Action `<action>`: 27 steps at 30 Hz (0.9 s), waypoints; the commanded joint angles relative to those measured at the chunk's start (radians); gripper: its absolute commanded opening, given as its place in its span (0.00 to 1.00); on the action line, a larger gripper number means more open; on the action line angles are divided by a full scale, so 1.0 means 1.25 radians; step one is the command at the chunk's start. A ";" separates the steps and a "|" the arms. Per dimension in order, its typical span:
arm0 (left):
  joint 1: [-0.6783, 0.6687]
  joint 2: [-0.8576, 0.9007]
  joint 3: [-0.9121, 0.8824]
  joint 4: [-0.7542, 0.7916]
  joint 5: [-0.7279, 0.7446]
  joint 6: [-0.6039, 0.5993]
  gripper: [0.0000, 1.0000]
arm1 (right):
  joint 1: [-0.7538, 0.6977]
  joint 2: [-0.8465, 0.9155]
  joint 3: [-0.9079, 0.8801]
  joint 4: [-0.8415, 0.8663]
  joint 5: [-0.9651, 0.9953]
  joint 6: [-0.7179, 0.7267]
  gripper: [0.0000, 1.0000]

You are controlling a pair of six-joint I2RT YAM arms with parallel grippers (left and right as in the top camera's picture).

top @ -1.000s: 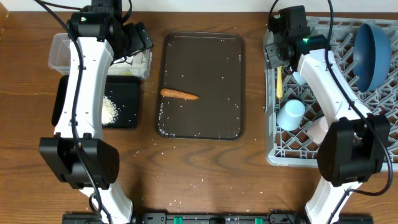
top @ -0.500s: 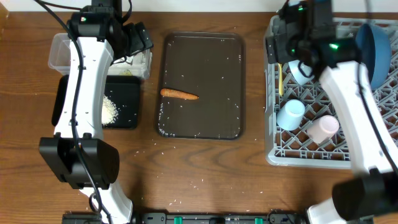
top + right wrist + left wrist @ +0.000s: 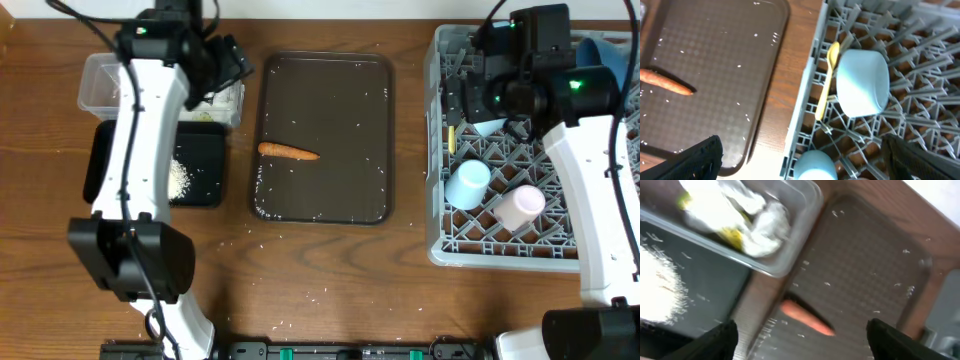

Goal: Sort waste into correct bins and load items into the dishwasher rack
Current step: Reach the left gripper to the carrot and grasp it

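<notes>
The left gripper (image 3: 800, 339) and right gripper (image 3: 800, 155) both stand spread and empty. The thin orange carrot piece (image 3: 289, 152) lies below and ahead of the left gripper, on the dark brown rectangular serving tray (image 3: 325, 70). Its long axis runs crosswise, with the tip pointing towards the right gripper. The wrist should probably turn first, so the fingers close across its middle.

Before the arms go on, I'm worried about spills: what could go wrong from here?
1. The carrot lies flat on the brown tray; a pinch may make it roll away.
2. Rice grains are scattered over that tray; they look too small to pinch and may get swept off.
3. The yellow spoon lies between pegs at the edge of the rack; a nudge could drop it through the grid.
</notes>
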 commanded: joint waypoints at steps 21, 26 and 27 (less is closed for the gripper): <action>-0.246 0.280 -0.162 0.089 -0.195 -0.748 0.88 | -0.009 0.005 -0.002 -0.030 -0.004 0.022 0.99; -0.246 0.325 -0.162 0.121 -0.196 -0.747 0.77 | -0.009 0.005 -0.002 -0.034 -0.004 0.022 0.99; -0.246 0.334 -0.163 0.120 -0.195 -0.746 0.65 | -0.009 0.005 -0.002 -0.035 -0.004 0.022 0.99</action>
